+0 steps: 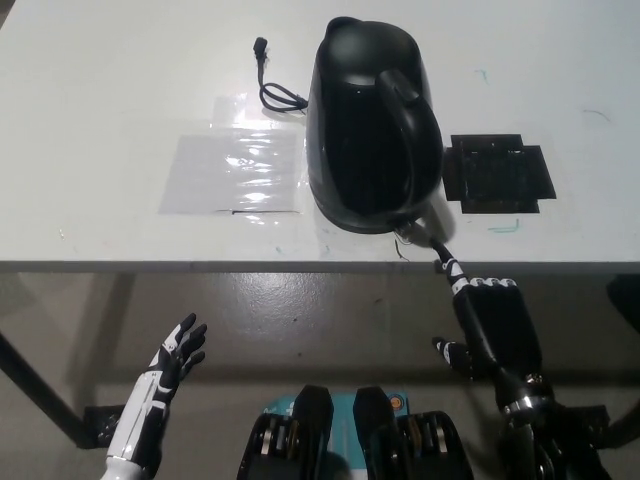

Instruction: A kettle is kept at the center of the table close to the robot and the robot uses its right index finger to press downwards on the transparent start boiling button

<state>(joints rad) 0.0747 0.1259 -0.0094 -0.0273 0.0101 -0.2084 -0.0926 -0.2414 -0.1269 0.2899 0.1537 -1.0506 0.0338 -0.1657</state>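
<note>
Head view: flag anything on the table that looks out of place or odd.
The kettle stands upright, but its cord lies loose on the table, plug end free. Small coloured pen marks dot the tabletop. Nothing spilled or damaged.

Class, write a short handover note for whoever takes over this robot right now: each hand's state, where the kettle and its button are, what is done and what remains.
Right hand: black, below the table's front edge, one finger extended up to the transparent button; contact cannot be confirmed.
Left hand: white, resting low at the lower left, fingers apart, holding nothing.
Kettle: upright at the table centre near the front edge, handle toward the robot, button at its base.
Done: finger brought to the button.
Left: press downwards, then withdraw.
</note>
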